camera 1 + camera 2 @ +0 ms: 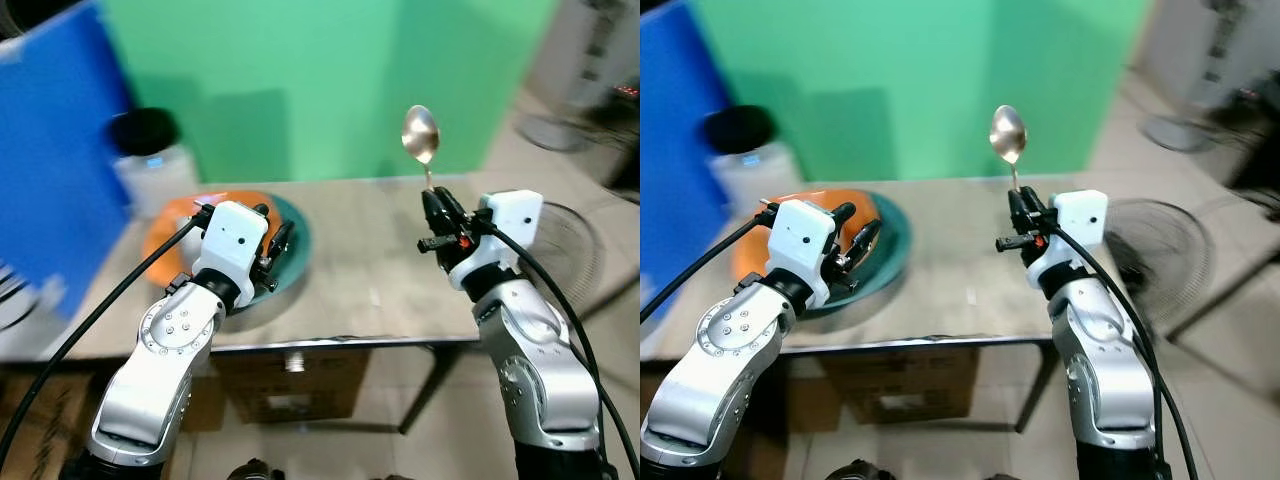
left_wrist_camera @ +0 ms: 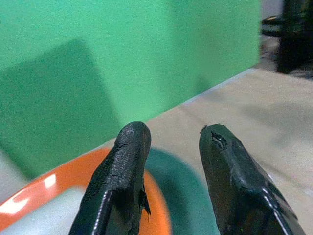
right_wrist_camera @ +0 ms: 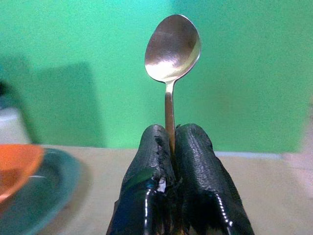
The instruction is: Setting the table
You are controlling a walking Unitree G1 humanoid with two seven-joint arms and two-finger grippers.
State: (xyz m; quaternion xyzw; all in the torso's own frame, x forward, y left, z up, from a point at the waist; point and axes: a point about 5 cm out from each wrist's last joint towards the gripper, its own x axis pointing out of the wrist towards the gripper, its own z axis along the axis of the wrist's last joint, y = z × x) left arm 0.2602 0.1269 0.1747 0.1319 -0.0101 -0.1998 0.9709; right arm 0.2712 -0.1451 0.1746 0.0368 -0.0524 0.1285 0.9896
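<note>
- Jaws of the right gripper are clamped on the handle of a metal spoon, which stands upright with its bowl on top, above the right part of the counter; the left gripper hangs with its jaws parted and holding nothing, over the near right side of a teal plate on the left part of the counter.
- Left eye view: an orange bowl sits on the teal plate (its far left side), a white jar with a black lid stands just beyond it, a blue panel rises at far left, and a green wall backs the counter.
- Right eye view: a floor fan stands on the floor to the right of the counter, behind the right arm.
- Left wrist view: two black fingers stand apart with a clear gap, with the orange bowl's rim and the teal plate below them and the green wall beyond.
- Right wrist view: both fingers press together around the spoon's thin handle, the shiny bowl well above the tips against the green wall; the plate and orange bowl lie off to the left.
</note>
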